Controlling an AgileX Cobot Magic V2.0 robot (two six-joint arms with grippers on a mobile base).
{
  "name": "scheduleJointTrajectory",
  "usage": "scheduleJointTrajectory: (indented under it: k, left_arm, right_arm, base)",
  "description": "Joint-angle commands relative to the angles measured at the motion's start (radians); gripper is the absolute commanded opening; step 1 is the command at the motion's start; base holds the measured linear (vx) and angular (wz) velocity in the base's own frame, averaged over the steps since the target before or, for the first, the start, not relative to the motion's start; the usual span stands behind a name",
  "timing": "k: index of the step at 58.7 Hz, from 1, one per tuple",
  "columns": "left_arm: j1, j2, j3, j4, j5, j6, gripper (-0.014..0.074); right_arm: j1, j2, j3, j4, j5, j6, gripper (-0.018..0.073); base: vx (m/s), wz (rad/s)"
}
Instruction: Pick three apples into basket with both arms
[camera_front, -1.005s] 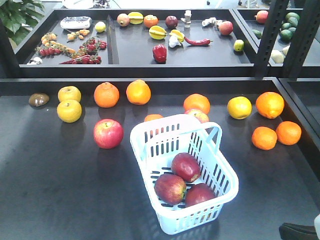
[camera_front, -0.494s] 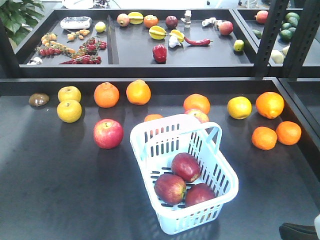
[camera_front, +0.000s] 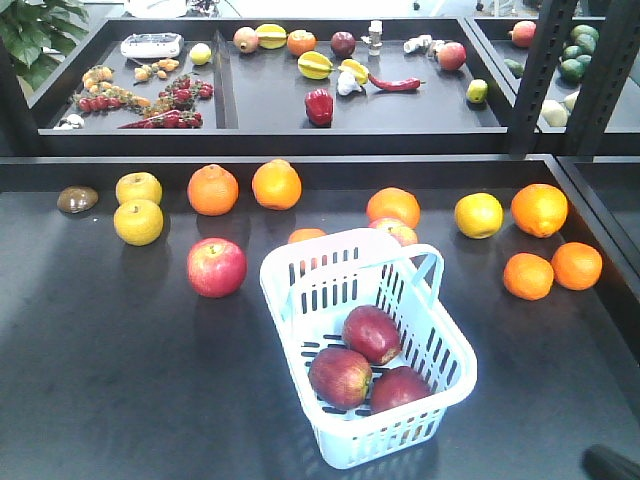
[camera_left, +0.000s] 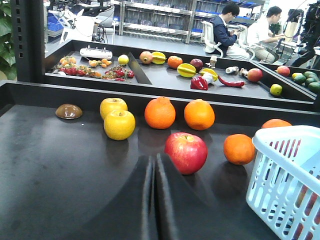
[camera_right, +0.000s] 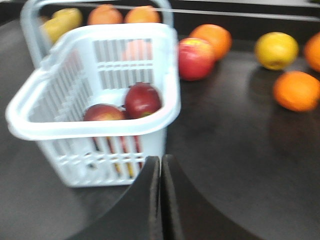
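Black tabletop (camera_front: 120, 380), three dark-red apples (camera_front: 372, 333) in pale slotted basket (camera_front: 300, 272), both grippers (camera_left: 154, 170) closed, empty.

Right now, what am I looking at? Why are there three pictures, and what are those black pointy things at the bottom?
A robot with two arms took these. One camera looks down at the table from the front; one sits on each wrist. The black points are its tools: the left tool and right tool, both closed and holding nothing. Three dark red apples lie in the pale basket. Oranges, yellow fruits and a brighter red apple sit on the table around it.
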Motion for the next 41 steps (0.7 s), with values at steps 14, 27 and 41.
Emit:
scheduleJointTrajectory:
  k: [14, 27, 41]
  left_arm:
    - [-0.001, -0.003, -0.026, -0.008, -0.082, 0.001, -0.0006]
    - [-0.001, -0.003, -0.026, -0.008, -0.082, 0.001, -0.0006]
    - [-0.001, -0.003, -0.026, -0.008, -0.082, 0.001, -0.0006]
  right_arm:
    - [-0.187, -0.180, 0.061, -0.115, -0.028, 0.252, -0.0009]
    - [-0.187, -0.179, 0.061, -0.144, -0.118, 0.241, -0.0009]
    - [-0.187, -0.179, 0.061, -0.144, -0.267, 0.184, -0.0009]
  base:
    - [0.00, 0.00]
    - [0.00, 0.00]
    - [0.00, 0.00]
